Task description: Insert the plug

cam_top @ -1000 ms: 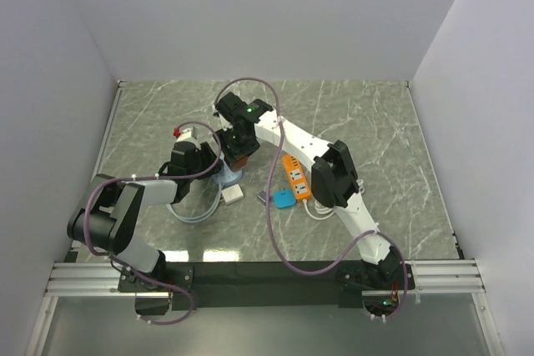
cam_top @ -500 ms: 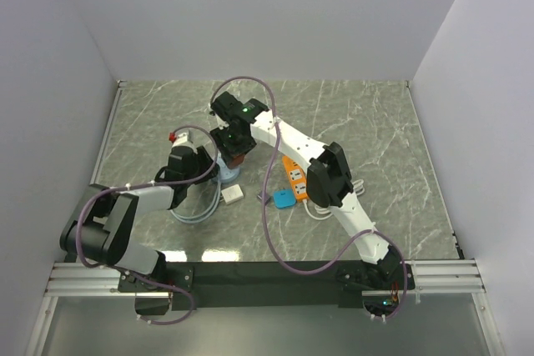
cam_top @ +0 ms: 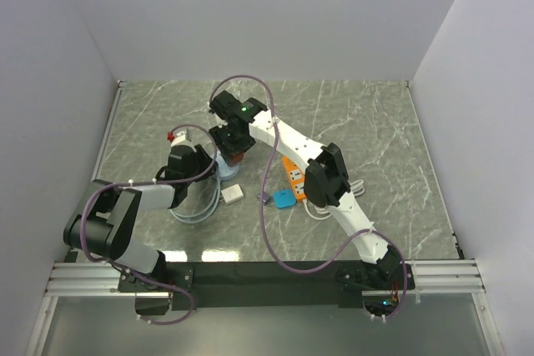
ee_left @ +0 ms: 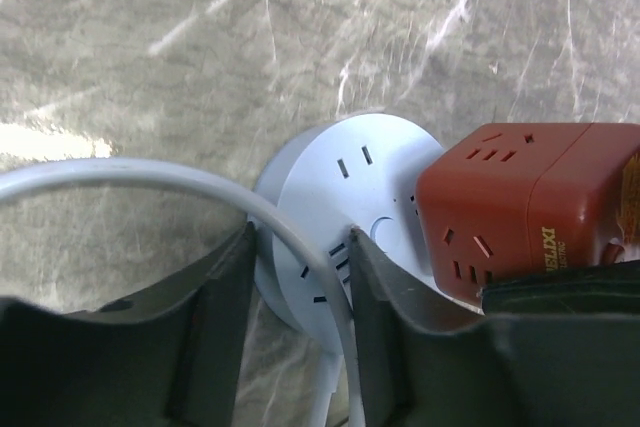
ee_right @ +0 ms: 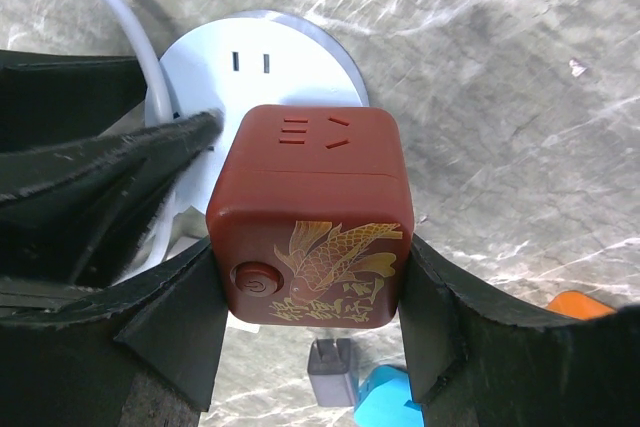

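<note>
The right hand (ee_right: 310, 287) is clamped on a glossy red cube adapter (ee_right: 305, 197) with rounded edges and a gold fish print. It is poised over a smooth, round, pale-blue socket hub (ee_right: 255, 57), left of the marbled worktop's (ee_left: 150, 47) middle. The left hand (ee_left: 300, 337) has its fingers apart astride the hub's white cable (ee_left: 150, 175). This looks like the alignment step; next, square the cube to the slots and press straight down.

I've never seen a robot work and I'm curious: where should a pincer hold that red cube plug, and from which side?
Grip the red cube by two opposite flat side walls, coming from above, as the right pincer does. The flat, parallel walls seat the fingers evenly, and the underside likely stays free to meet the round blue socket beneath it.
</note>
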